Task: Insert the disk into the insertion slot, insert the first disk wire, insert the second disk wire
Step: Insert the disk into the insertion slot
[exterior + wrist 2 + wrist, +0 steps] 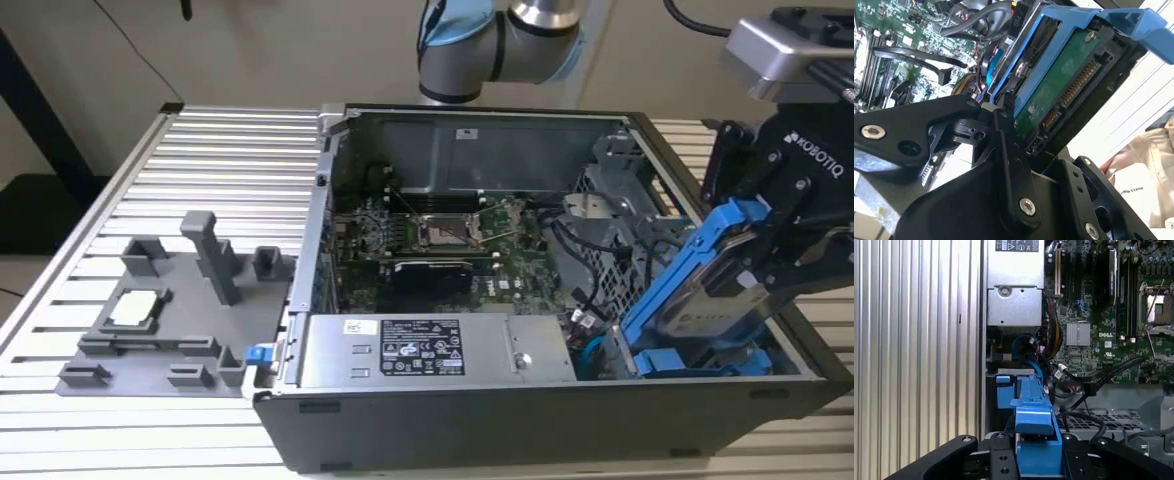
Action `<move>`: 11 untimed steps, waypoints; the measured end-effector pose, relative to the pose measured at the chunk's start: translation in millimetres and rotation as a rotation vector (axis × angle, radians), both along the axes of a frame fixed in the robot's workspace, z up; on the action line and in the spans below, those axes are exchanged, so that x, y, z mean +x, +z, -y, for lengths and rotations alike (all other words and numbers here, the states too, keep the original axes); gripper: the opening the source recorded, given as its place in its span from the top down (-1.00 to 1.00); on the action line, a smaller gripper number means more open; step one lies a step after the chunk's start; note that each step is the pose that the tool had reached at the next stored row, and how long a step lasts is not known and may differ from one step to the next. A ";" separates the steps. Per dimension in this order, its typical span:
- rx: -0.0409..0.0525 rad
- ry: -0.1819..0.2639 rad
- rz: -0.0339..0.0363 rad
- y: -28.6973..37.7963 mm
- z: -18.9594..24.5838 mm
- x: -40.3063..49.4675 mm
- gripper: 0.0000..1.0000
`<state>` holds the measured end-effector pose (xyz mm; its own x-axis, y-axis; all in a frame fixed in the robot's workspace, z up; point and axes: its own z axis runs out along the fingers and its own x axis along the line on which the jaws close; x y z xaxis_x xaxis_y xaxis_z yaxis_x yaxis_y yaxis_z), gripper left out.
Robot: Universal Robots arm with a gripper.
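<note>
1. Jaws clenched on the disk (1064,90), gripping its blue frame (1036,440) in both wrist views.
2. I see the disk tilted steeply, lower end inside the computer case (534,420) at the exterior view's right.
3. Beyond lie black cables (1104,374) and the circuit board (1079,305).
4. Grey fixture (174,300) sits well apart on the ribbed surface (134,160).

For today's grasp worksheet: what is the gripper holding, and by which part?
The disk, clamped in the gripper by the upper end of its blue carrier.
</note>
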<state>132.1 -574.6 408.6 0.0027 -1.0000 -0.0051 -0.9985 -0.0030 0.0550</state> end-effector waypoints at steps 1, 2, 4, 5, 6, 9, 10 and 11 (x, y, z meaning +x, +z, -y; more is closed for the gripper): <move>0.0000 0.000 0.0001 -1.4 0.0 0.0 0.35; 0.0001 0.000 0.0001 -3.0 0.0 0.1 0.35; 0.0000 0.000 0.0000 -6.7 0.0 0.0 0.35; 0.0000 0.000 0.0000 -8.4 0.0 0.0 0.35; 0.0000 0.000 0.0000 -10.3 0.0 0.0 0.35; 0.0001 0.000 0.0000 -15.8 0.0 0.0 0.35; 0.0000 0.000 0.0000 -17.5 0.0 0.0 0.35; 0.0000 0.000 0.0000 -19.4 0.0 0.0 0.35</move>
